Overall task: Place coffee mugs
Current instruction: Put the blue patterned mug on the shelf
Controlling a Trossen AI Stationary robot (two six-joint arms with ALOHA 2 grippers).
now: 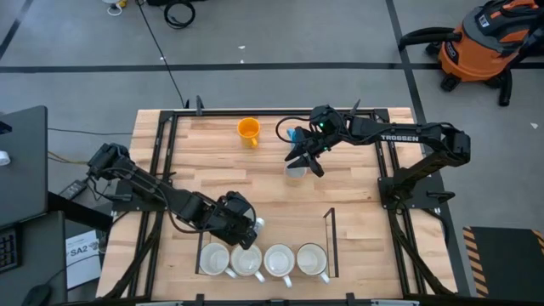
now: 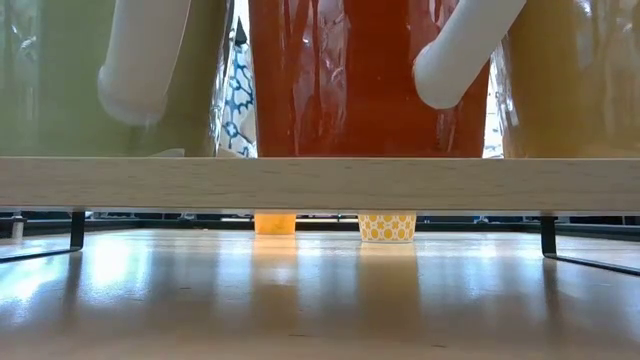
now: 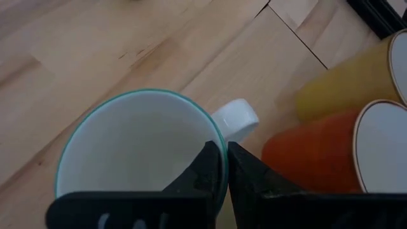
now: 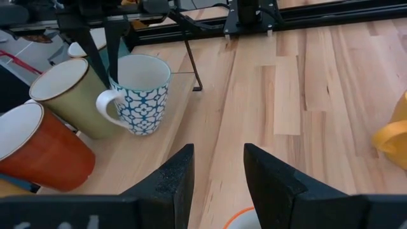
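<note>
My left gripper [image 3: 226, 166] is shut on a white mug with a blue pattern [image 4: 143, 102]. It is just behind the row of mugs at the table's near edge [image 1: 263, 261]. My right gripper [image 4: 217, 172] is open and hovers over a yellow-patterned mug [image 2: 387, 227] that stands on its base at mid-table [image 1: 296, 170]. Only that mug's orange rim [image 4: 240, 219] shows between the fingers. An orange-yellow mug [image 1: 248, 131] stands alone near the far edge. My left gripper pinches the patterned mug's rim [image 3: 216, 137] close to the handle [image 3: 236, 117], with one finger inside the cup and one outside. The fingers [image 4: 114, 60] come from above, pointing down. The mug is upright; whether its base touches the table I cannot tell.
Several mugs stand side by side on the near board, among them an olive one [image 4: 67, 98], a red-orange one [image 4: 44, 149] and a yellow one [image 3: 343, 79]. A black frame post [image 1: 330, 225] rises right of the row. Bare wood lies between the two grippers.
</note>
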